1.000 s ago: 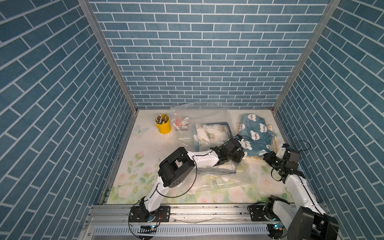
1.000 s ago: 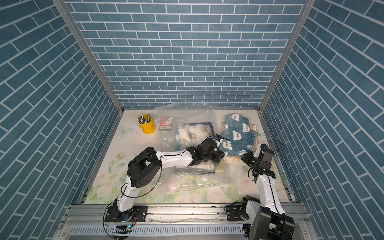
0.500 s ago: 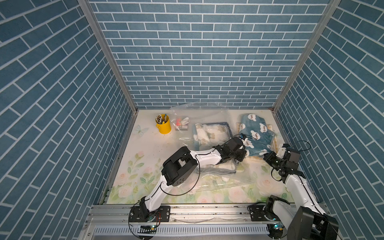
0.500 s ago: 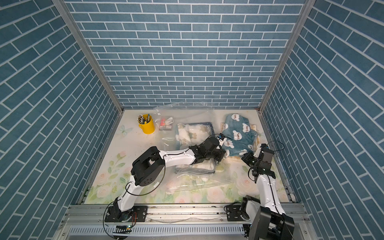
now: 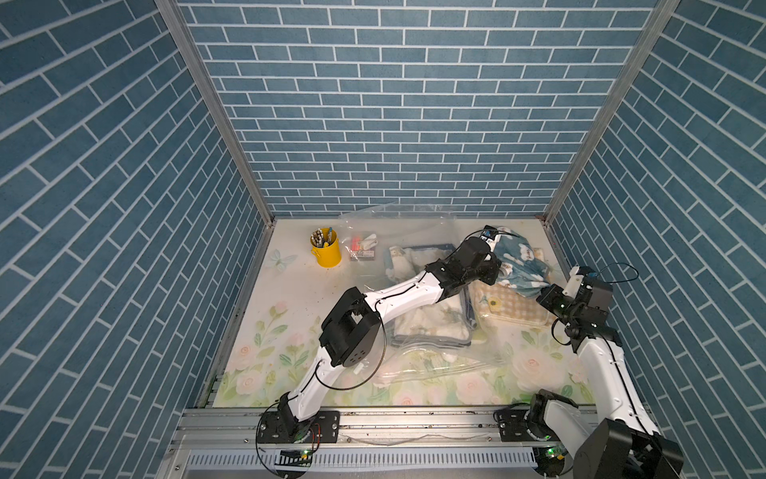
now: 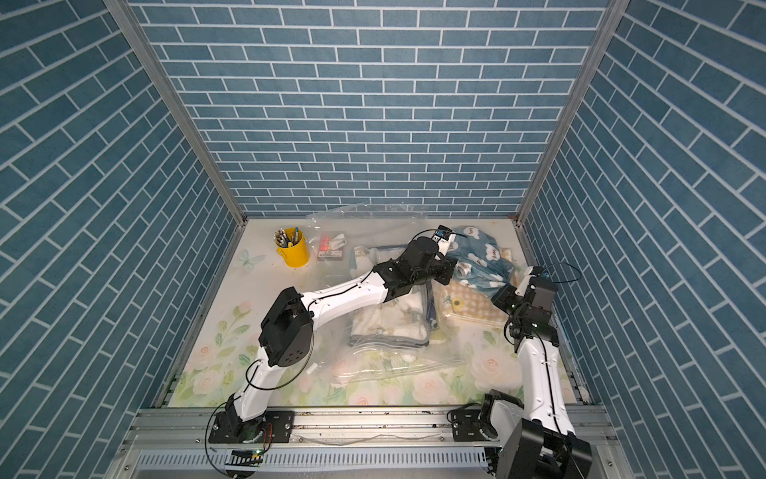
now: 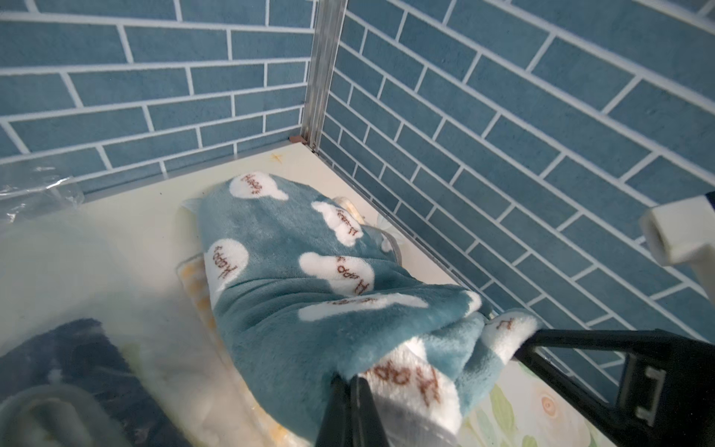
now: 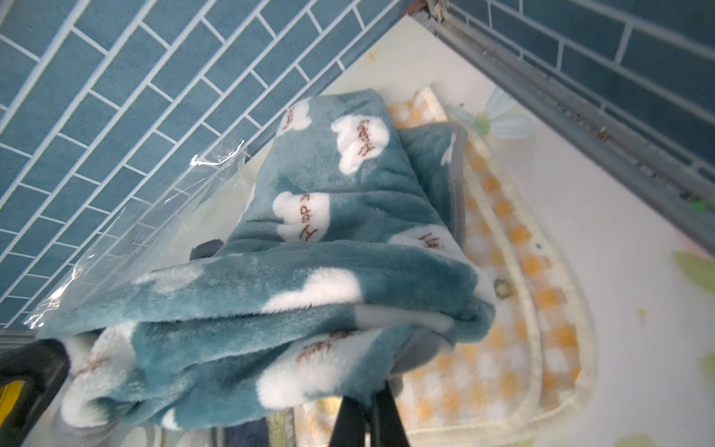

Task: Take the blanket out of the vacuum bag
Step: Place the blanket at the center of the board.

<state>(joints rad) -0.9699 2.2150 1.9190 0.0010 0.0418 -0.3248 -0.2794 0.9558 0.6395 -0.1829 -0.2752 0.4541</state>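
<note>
Count: 2 claws, 3 blankets, 1 vacuum bag point(image 5: 452, 361), 1 pen cup point(image 5: 326, 253). The blue blanket point(image 5: 520, 265) lies in the far right corner atop the checked blanket point(image 5: 505, 309), with bag plastic at one side. The left claw point(image 7: 350, 381) is clamped on its edge, and the right claw point(image 8: 371, 391) on its corner. The white blanket point(image 5: 431, 323) lies mid-table under plastic.
</note>
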